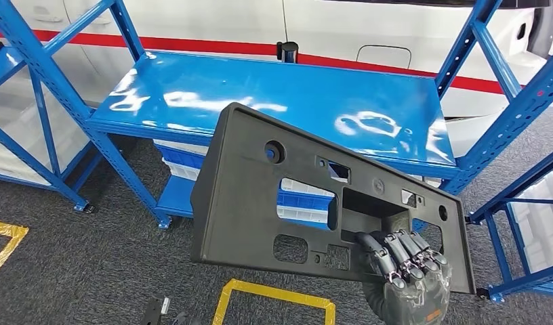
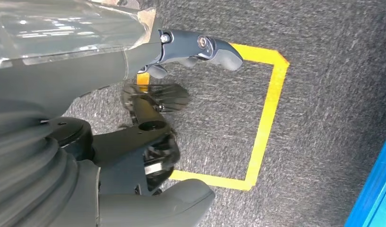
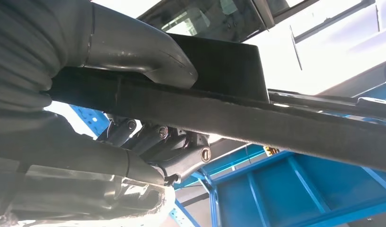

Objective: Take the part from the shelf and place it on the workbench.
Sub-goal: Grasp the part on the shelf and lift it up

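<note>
One dark grey plastic panel [image 1: 260, 203], with several cut-outs and a deep recess, is held up in the air in front of the blue shelf [image 1: 274, 101], tilted, its right end lower than its left. It is gripped near its lower right edge by the right robot hand [image 1: 404, 267]: dark fingers [image 1: 396, 254] are curled over the front face just below the recess, and in the right wrist view the thumb [image 3: 144, 52] is pressed on one side of the panel's edge [image 3: 285, 125] while the fingers [image 3: 158, 139] are wrapped on the other. The panel is clear of the shelf board, not touching it. White and blue bins [image 1: 186, 162] are seen on the lower shelf level, partly through the panel's openings. A white vehicle body with a red stripe [image 1: 219, 47] is seen behind the shelf. Grey carpet floor [image 1: 91, 257] is marked with yellow tape outlines [image 1: 274, 294]. The left robot hand [image 2: 191, 52] is seen in the left wrist view hanging over the carpet above a yellow tape square [image 2: 267, 118]; nothing is held in it, thumb and fingers apart.
</note>
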